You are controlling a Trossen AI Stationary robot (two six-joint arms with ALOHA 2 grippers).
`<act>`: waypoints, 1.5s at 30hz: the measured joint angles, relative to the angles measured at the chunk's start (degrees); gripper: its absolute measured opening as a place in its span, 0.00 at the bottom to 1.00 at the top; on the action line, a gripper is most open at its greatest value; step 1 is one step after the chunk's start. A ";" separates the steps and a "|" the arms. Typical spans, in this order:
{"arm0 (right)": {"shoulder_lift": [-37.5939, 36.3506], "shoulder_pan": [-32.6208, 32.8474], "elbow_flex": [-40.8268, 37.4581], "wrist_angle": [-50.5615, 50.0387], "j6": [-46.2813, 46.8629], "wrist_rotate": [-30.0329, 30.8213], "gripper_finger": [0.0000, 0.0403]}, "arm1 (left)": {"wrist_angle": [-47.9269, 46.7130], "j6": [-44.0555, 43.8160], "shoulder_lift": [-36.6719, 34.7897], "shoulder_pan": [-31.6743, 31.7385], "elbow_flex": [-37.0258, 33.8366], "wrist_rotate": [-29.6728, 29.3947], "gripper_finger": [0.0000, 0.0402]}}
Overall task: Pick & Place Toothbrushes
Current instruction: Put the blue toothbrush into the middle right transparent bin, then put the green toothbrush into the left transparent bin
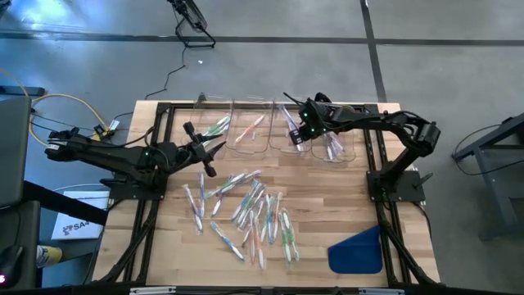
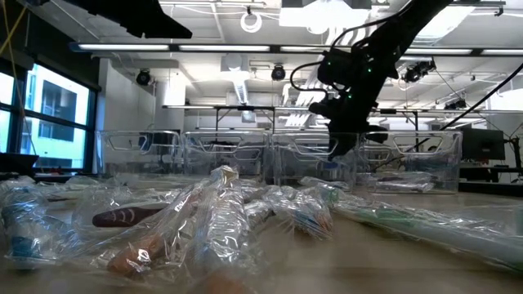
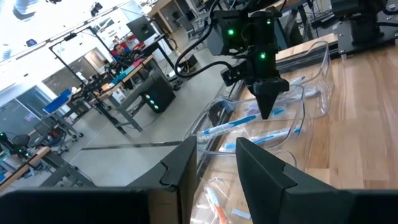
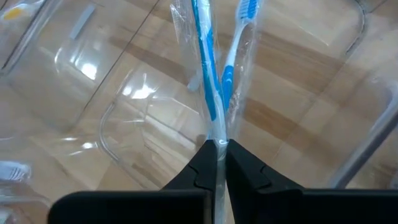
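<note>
Nearest me, crinkly clear wrappers glint over the thin toothbrushes (image 1: 250, 215) scattered across the pale wooden desk (image 1: 327, 192), with a flat blue piece (image 1: 358, 251) at its near right corner. Further back, a row of clear plastic bins (image 1: 246, 131) holds a few wrapped brushes. My right gripper (image 1: 298, 135) points down over the third bin, jaws clamped on a blue toothbrush (image 4: 211, 81) in its sleeve. My left gripper (image 1: 210, 151) hovers by the first bin, jaws apart, nothing between them.
</note>
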 joint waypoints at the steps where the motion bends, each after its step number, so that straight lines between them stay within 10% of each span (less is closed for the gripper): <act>1: 0.00 0.00 0.00 0.18 0.00 0.12 0.05 | 0.00 0.01 0.01 0.00 0.00 0.00 0.27; 26: -5.15 0.17 0.00 6.88 -4.15 -2.31 0.21 | -1.42 -0.01 0.02 0.00 0.00 0.92 0.27; 45: -22.39 0.71 0.01 6.37 -8.00 -18.18 0.20 | -1.38 0.06 0.02 0.00 0.00 0.92 0.27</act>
